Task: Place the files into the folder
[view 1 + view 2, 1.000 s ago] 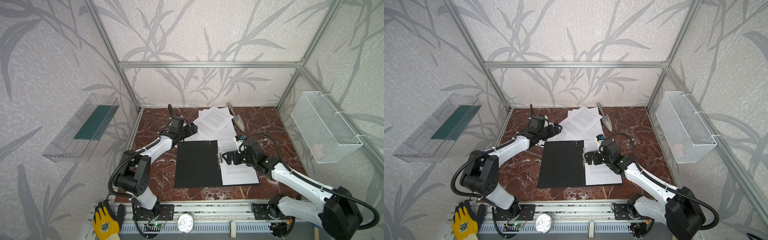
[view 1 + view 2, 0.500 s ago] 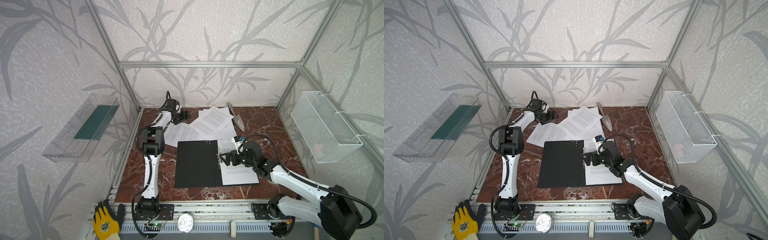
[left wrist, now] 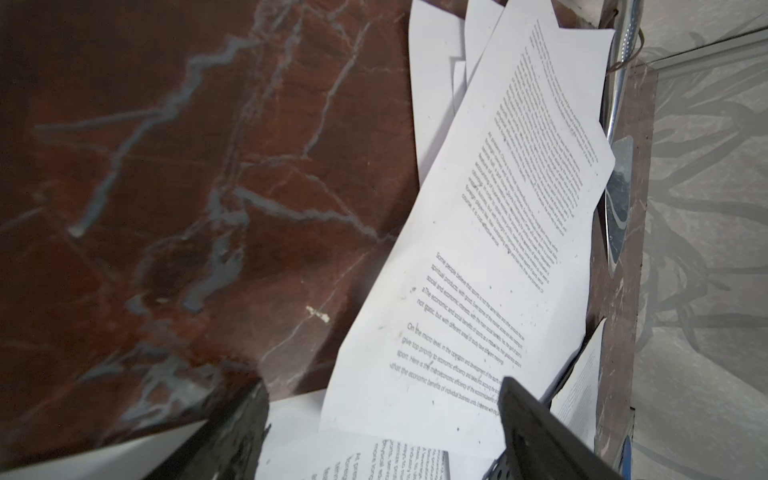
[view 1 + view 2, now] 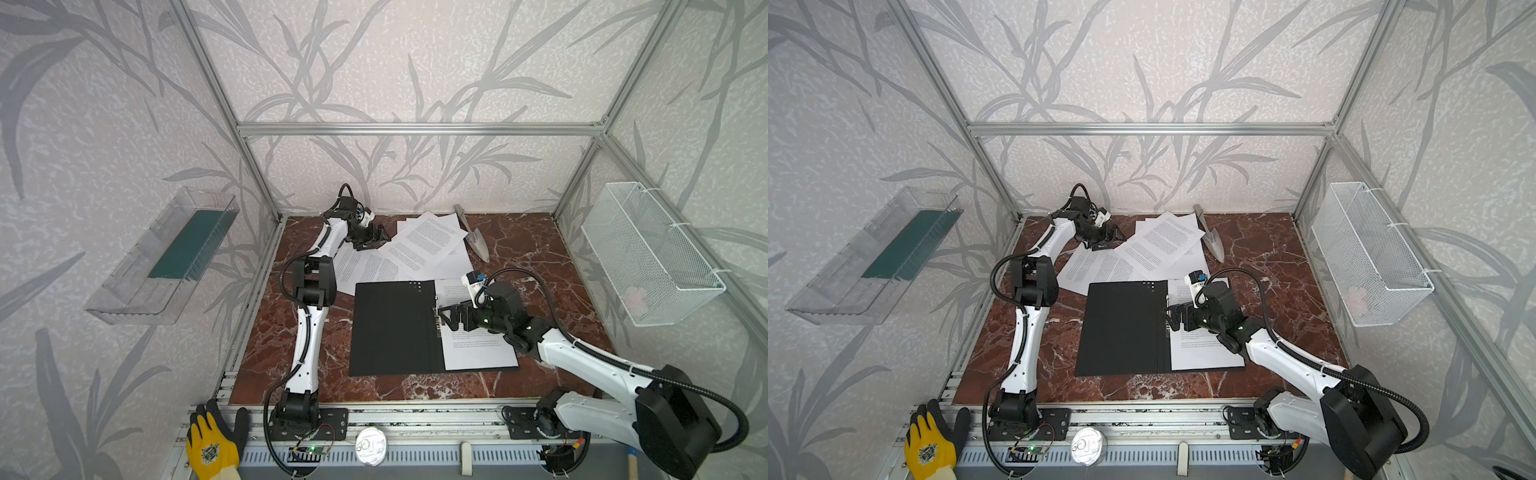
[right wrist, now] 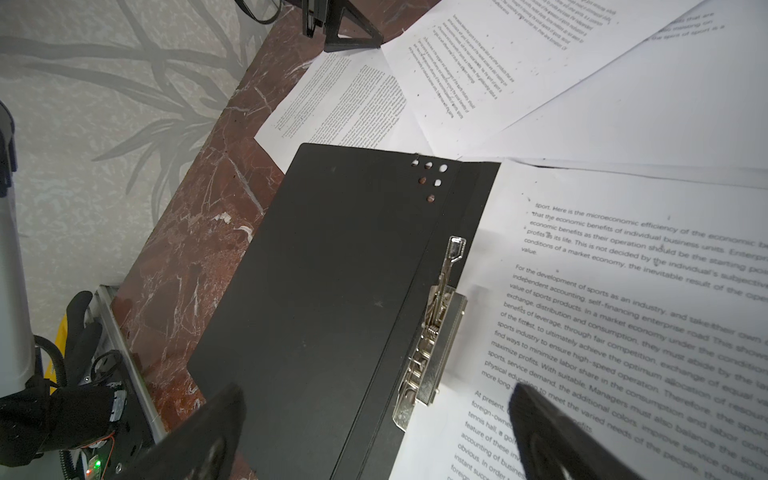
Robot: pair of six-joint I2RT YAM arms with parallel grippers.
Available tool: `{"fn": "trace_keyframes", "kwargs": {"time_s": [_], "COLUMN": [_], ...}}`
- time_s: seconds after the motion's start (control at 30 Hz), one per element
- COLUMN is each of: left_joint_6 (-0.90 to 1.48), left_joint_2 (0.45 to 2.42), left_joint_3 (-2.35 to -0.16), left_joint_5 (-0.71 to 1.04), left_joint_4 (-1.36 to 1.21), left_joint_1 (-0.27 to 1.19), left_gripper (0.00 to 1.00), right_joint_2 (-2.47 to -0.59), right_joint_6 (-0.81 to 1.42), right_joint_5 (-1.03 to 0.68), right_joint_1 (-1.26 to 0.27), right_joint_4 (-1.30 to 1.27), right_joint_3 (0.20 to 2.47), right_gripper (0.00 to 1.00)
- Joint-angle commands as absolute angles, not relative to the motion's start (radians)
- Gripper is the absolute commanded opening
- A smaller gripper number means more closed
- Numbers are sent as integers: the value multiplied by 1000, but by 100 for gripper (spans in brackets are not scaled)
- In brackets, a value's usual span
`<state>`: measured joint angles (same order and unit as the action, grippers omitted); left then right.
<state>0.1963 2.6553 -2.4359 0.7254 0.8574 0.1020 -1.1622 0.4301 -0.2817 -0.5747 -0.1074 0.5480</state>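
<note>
The black folder (image 4: 395, 328) (image 4: 1125, 328) lies open and flat at the middle of the table, with one printed sheet (image 4: 478, 345) on its right half by the metal clip (image 5: 436, 332). More files (image 4: 428, 243) (image 4: 1158, 245) (image 3: 498, 249) lie fanned and overlapping behind it. My left gripper (image 4: 376, 241) (image 3: 381, 388) is open just above the left edge of that pile, holding nothing. My right gripper (image 4: 451, 318) (image 5: 376, 390) is open low over the folder's spine, its fingers on either side of the clip, empty.
A metal trowel (image 4: 476, 241) lies right of the loose sheets near the back wall. A white wire basket (image 4: 648, 257) hangs on the right wall. A clear tray with a green pad (image 4: 166, 257) hangs on the left wall. A yellow glove (image 4: 212, 444) lies on the front rail.
The left arm has swung its elbow up and in, carrying its gripper back toward the far left of the paper pile and uncovering a sheet. The right gripper has hardly moved.
</note>
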Motion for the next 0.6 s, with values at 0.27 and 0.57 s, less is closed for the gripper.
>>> {"fn": "trace_keyframes", "kwargs": {"time_s": [0.27,0.57], "left_joint_6": [262,334], "left_joint_2": [2646,2641], "left_joint_3": [-2421,-2414], "left_joint_5": [835,904], "left_joint_4": [839,763], "left_joint_1": [125,134], "left_gripper": [86,83], "right_joint_2": [-1142,-1134], "right_joint_6": [434,428], "right_joint_5": [-279,-266], "right_joint_1": [-572,-569], "right_joint_4": [-106,-95], "right_joint_3": [549,552], "right_gripper": [99,99]}}
